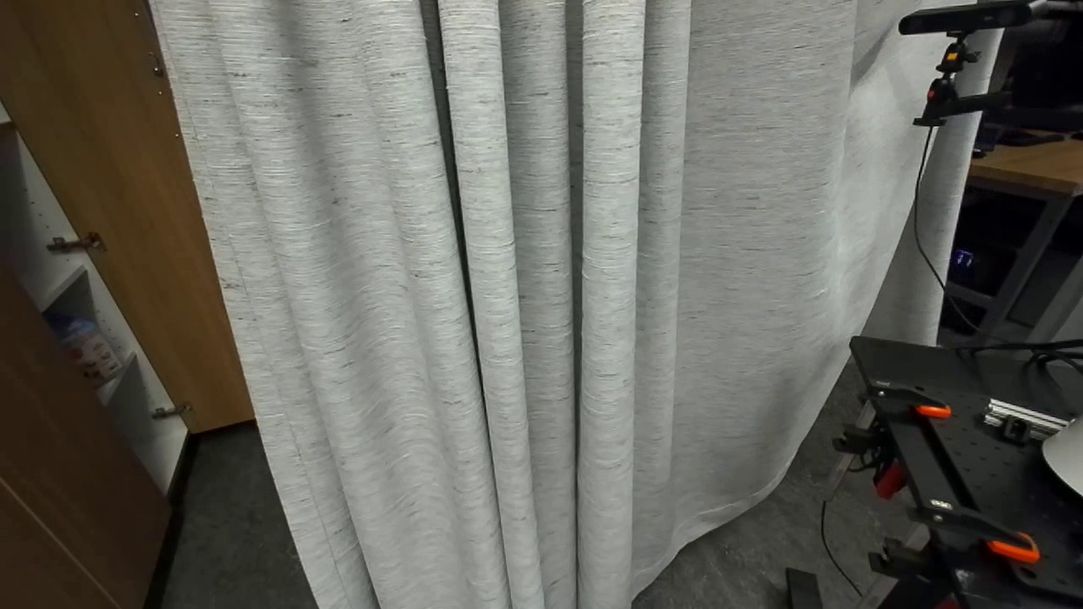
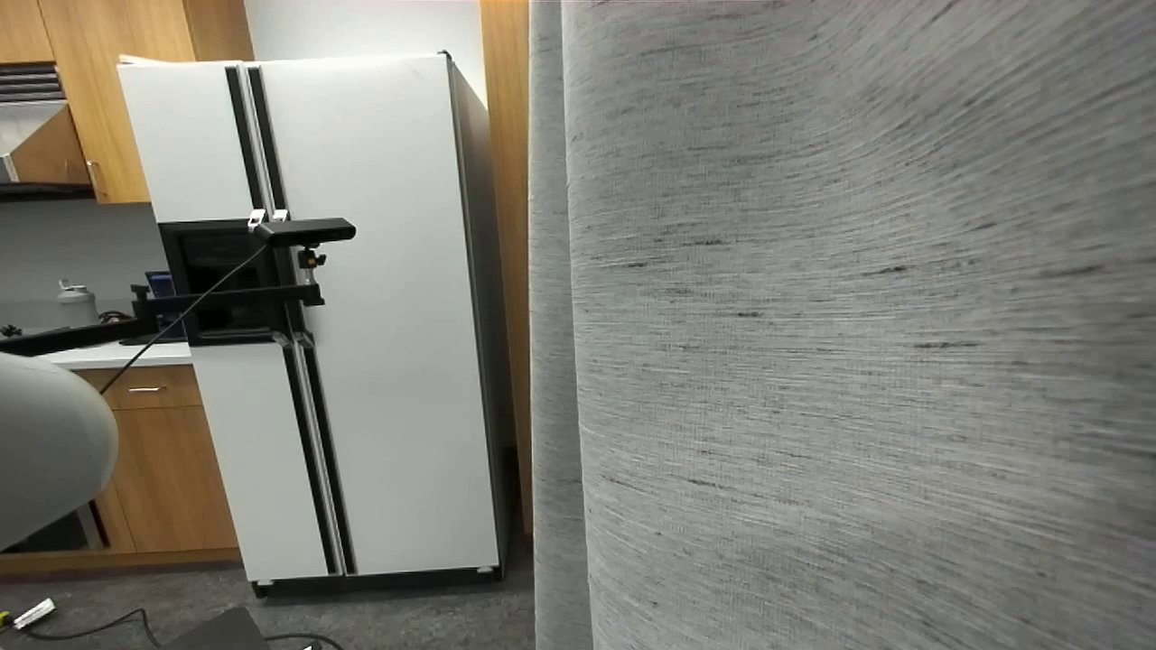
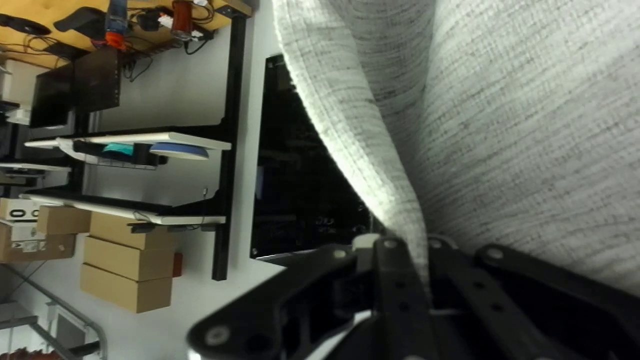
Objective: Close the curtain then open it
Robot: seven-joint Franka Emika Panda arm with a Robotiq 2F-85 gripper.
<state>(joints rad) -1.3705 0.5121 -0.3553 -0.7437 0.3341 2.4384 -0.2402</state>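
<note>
The light grey curtain hangs in deep vertical folds across the middle of an exterior view. It also fills the right half of an exterior view, with its folds pulled sideways near the top. In the wrist view the curtain covers the right side, and its edge runs down into my gripper. My gripper's fingers are shut on that edge, one on each side of the cloth. The gripper does not show in either exterior view.
A black table with orange-handled clamps stands right of the curtain, a camera on a bracket above it. A wooden cabinet door is at left. A white fridge stands beside the curtain. A white rounded body shows at left.
</note>
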